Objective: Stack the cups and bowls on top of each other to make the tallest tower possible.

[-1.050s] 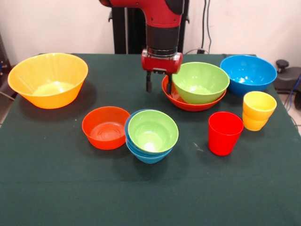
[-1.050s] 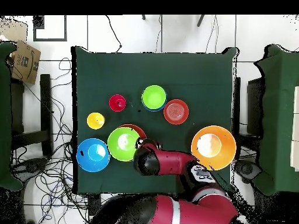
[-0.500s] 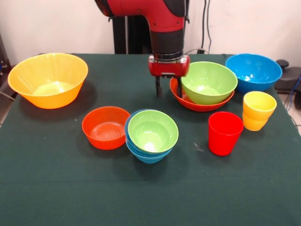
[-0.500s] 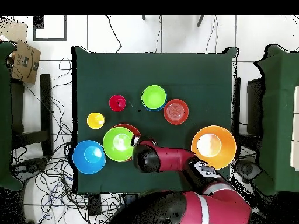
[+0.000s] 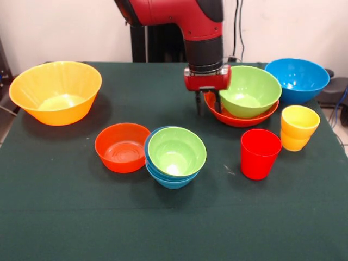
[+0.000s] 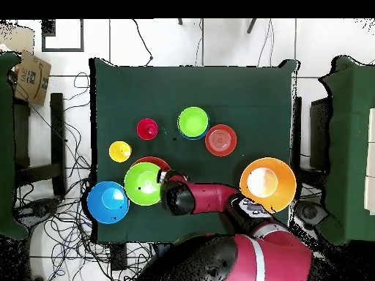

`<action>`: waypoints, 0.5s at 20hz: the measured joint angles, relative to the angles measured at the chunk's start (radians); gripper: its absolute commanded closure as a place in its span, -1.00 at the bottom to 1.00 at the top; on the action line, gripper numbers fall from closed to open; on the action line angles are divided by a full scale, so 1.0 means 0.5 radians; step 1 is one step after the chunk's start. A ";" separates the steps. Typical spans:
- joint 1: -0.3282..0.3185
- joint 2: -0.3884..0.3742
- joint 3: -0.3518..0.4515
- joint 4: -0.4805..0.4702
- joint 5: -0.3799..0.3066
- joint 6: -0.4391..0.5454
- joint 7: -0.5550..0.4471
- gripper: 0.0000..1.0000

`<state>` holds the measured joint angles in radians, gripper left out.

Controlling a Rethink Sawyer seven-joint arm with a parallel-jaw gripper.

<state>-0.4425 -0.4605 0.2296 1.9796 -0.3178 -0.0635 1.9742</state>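
Gripper [image 5: 207, 106] sits low at the red-orange bowl's [image 5: 239, 119] rim, one finger either side of the near-left wall, still open and not yet pinching that rim. A large green bowl [image 5: 250, 90] is nested in that red-orange bowl.

Near to far in the front view: closest to us, a small green bowl [image 5: 176, 150] nested in a blue one [image 5: 163, 179], touching a small red-orange bowl [image 5: 122, 147] on its left. The red cup [image 5: 260, 153] stands to the right, the yellow cup [image 5: 298, 127] just behind and right of it. We see the big orange-yellow bowl [image 5: 56, 91] far left, and the blue bowl [image 5: 297, 79] far right, close behind the nested pair. From overhead, the arm [image 6: 212, 199] covers the table [image 6: 242, 95] edge beside the green bowl. Cables [image 6: 69, 132] lie on the floor.
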 measured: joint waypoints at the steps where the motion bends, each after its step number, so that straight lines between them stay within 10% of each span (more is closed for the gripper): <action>1: 0.003 -0.009 0.015 0.014 -0.006 0.001 0.000 1.00; 10: 0.016 -0.012 0.024 0.052 -0.020 0.000 0.000 1.00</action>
<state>-0.4344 -0.4665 0.2418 2.0055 -0.3278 -0.0632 1.9742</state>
